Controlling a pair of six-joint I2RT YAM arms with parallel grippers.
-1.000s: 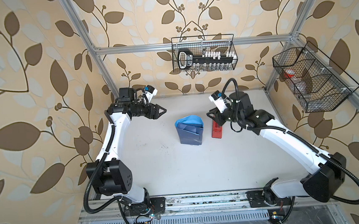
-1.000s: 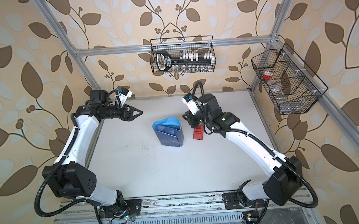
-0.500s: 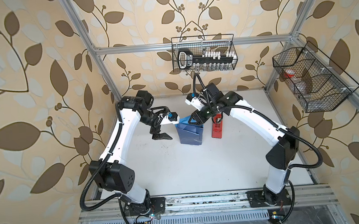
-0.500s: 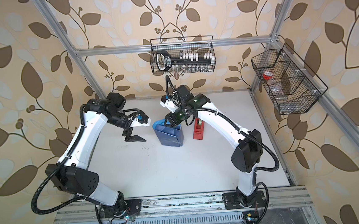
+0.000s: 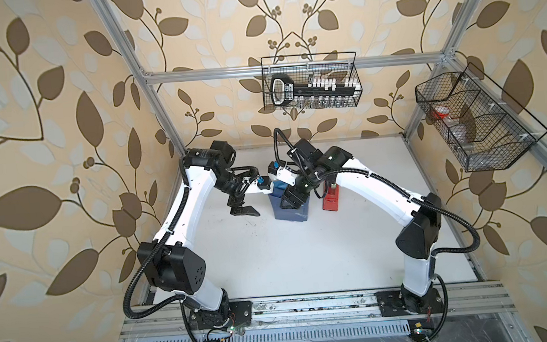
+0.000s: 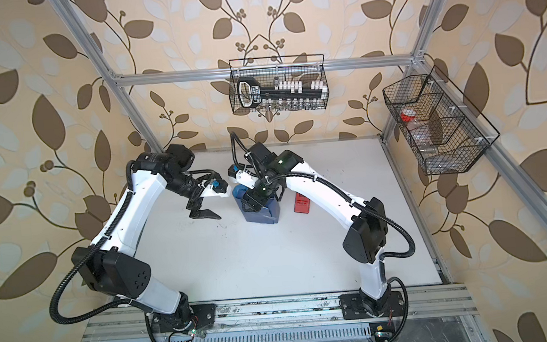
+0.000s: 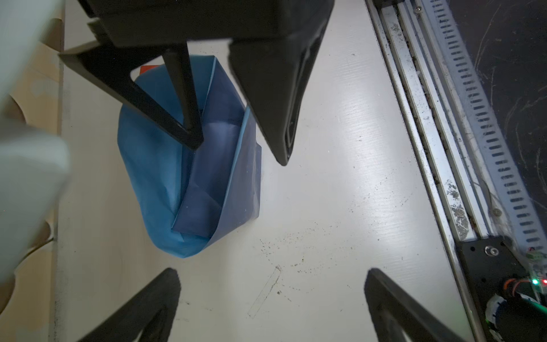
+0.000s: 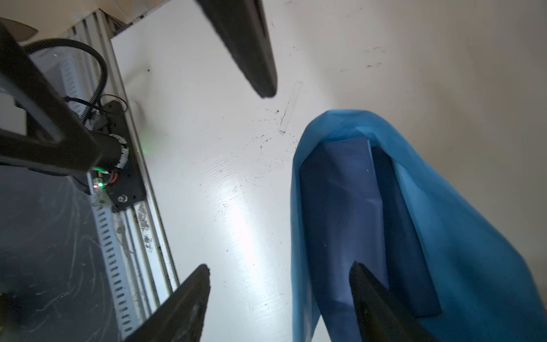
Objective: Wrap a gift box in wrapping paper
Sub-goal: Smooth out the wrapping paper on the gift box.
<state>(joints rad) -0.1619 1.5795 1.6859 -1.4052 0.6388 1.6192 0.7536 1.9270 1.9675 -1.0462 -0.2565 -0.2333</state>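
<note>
The wrapping paper (image 5: 291, 210) (image 6: 262, 214) stands folded up around the gift box mid-table, slate-blue outside, light blue inside with slate-blue flaps. A dark navy strip (image 8: 396, 237) between the flaps may be the gift box; the rest is hidden. My right gripper (image 5: 292, 199) (image 6: 254, 202) (image 7: 239, 153) (image 8: 279, 266) hangs open over the parcel. One of its fingers is above the inner flap and the other above the table, with the paper's side wall between them, untouched. My left gripper (image 5: 244, 212) (image 6: 204, 214) (image 7: 270, 274) is open and empty just left of the parcel.
A red tape dispenser (image 5: 331, 200) (image 6: 302, 203) lies right of the parcel. A thin clear strip (image 7: 265, 291) (image 8: 291, 108) is stuck to the white table (image 5: 306, 259). Wire baskets hang on the back wall (image 5: 310, 87) and the right wall (image 5: 475, 122). The rail (image 5: 309, 306) runs along the front.
The left gripper came from the back left down to beside the parcel and opened fully. The right gripper moved from near the dispenser to over the parcel, and its jaws spread apart.
</note>
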